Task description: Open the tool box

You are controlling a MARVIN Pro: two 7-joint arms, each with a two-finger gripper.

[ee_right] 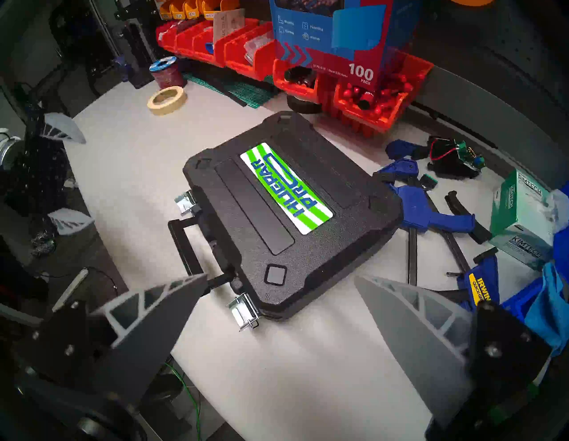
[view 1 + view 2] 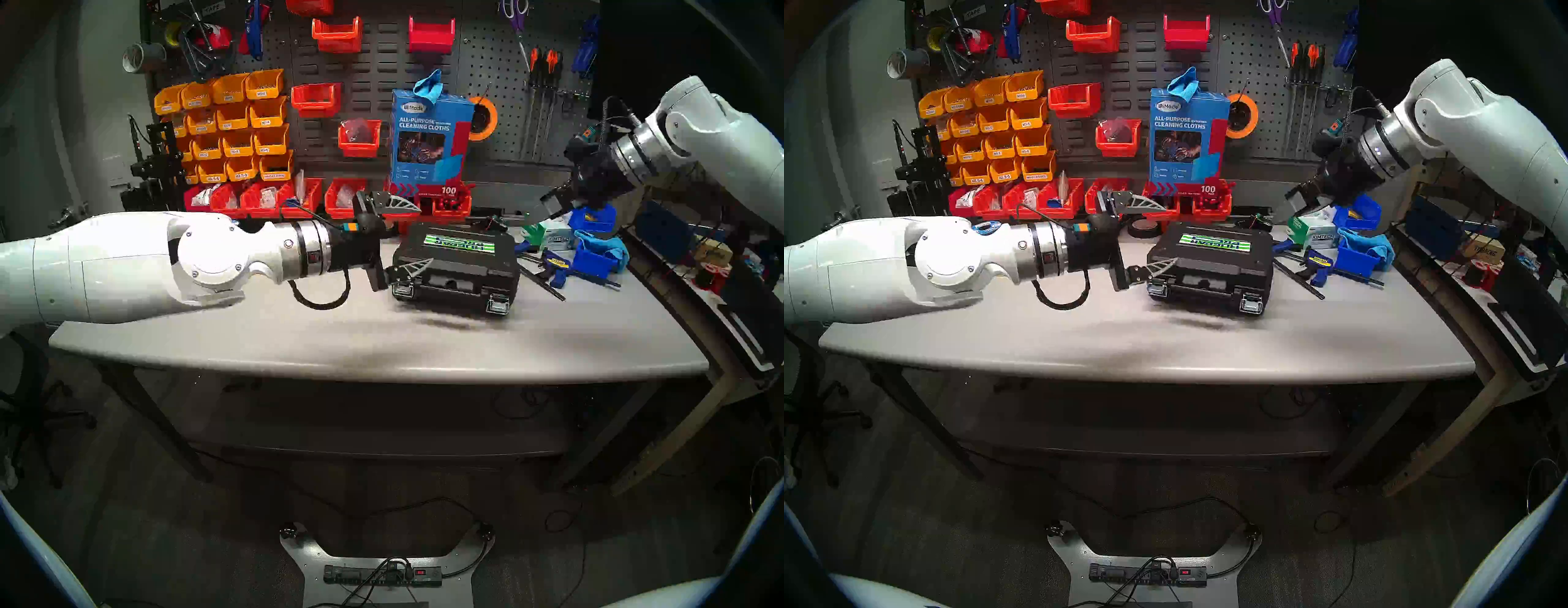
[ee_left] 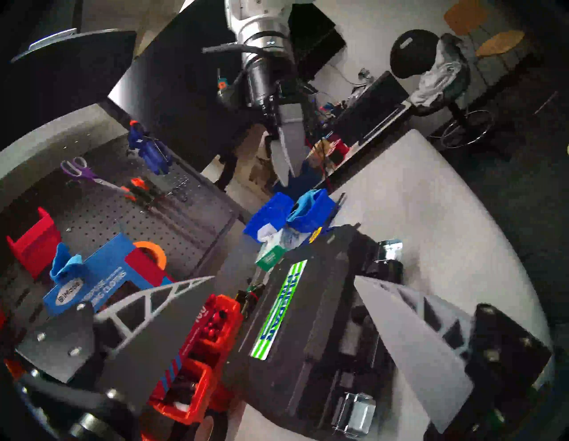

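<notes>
The black tool box (image 2: 456, 265) (image 2: 1210, 265) lies flat on the grey table with its lid down and its green-and-white sticker (image 1: 286, 192) facing up. Two silver latches (image 2: 403, 290) (image 2: 497, 305) and the handle (image 1: 184, 246) face the table's front edge. My left gripper (image 2: 424, 235) (image 2: 1171, 234) (image 3: 283, 277) is open, turned sideways just left of the case, and holds nothing. In the right wrist view it sits apart from the case. My right gripper (image 2: 545, 208) (image 1: 280, 277) is open and empty, raised above the table's back right.
A tall blue cleaning-cloths box (image 2: 428, 136) stands on red bins (image 2: 339, 199) behind the case. Blue clamps (image 2: 555, 263), a Kimtech tissue box (image 2: 555, 240) and a small blue bin (image 2: 594, 259) crowd the right side. A masking tape roll (image 1: 167, 98) lies back left.
</notes>
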